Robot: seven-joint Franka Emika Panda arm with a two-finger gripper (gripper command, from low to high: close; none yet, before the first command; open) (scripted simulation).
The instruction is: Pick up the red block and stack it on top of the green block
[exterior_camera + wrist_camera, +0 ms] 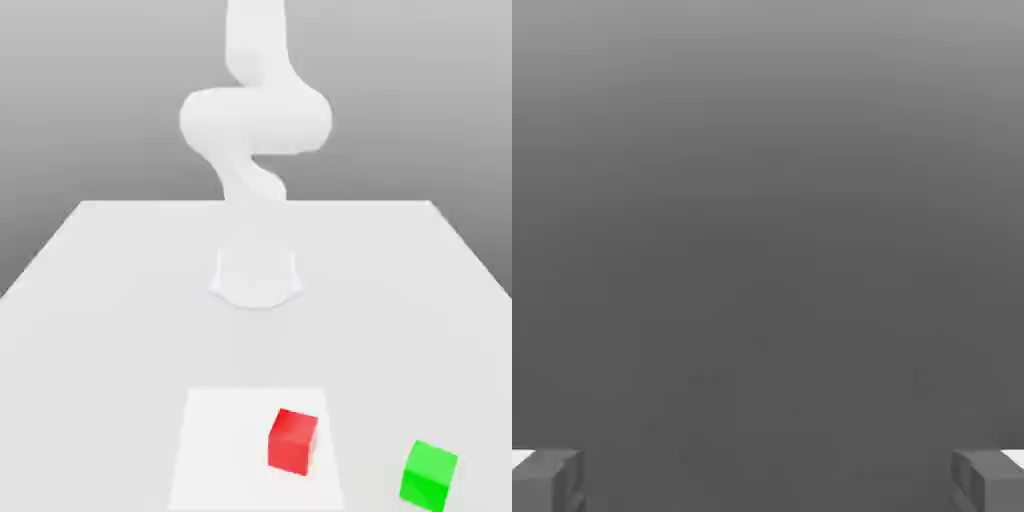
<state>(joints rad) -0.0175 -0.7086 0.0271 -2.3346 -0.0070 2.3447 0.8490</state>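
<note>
While the gripper (pixel 768 482) gapes, the red block (pixel 292 442) sits slightly turned.

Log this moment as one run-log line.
claw: open, empty | red block: on white patch | green block: on table, off patch | stack: not made

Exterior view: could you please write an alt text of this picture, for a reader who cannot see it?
A red block sits on a white square on a pale table, with a green block off the square, toward the exterior view's right. Behind them stands a white robot arm.
</note>
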